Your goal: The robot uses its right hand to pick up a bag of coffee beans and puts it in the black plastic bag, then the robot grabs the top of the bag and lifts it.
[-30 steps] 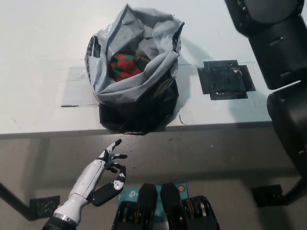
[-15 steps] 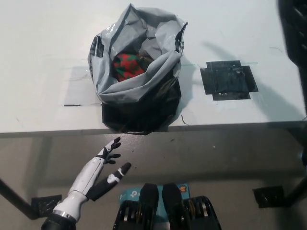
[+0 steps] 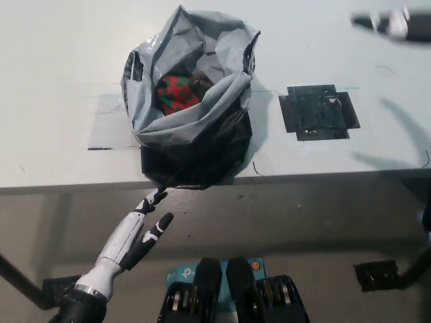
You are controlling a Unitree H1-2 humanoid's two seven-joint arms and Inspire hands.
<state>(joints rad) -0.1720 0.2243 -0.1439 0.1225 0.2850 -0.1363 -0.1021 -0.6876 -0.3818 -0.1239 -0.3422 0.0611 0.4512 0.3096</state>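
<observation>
Nearest, below the table's front edge: white left hand (image 3: pixel 140 229), held open with fingers apart and nothing in it, fingertips reaching up towards the underside of the black plastic bag (image 3: pixel 192 114). Next, right at the front edge of the table (image 3: pixel 54 81) and slightly overhanging it: that bag, standing upright, mouth wide open, grey lining folded outward around the rim. Inside, low in the opening: bag of coffee beans (image 3: pixel 176 92), red and green, already dropped in, so only the grab and lift of the bag's top left to do. Further right on the table, well apart from the bag: a black tape patch (image 3: pixel 318 112). Farthest, at the top right corner: right hand (image 3: pixel 394 23), a blurred dark shape with a pale band behind its dark tip, too smeared to tell how far open or whether holding anything. Likely trouble from here: bag so close to the front edge that a clumsy reach could nudge it off; a wide, floppy rim easy to pinch on one side only, tilting the load and spilling the beans; thin plastic slipping out of a loose hold.
</observation>
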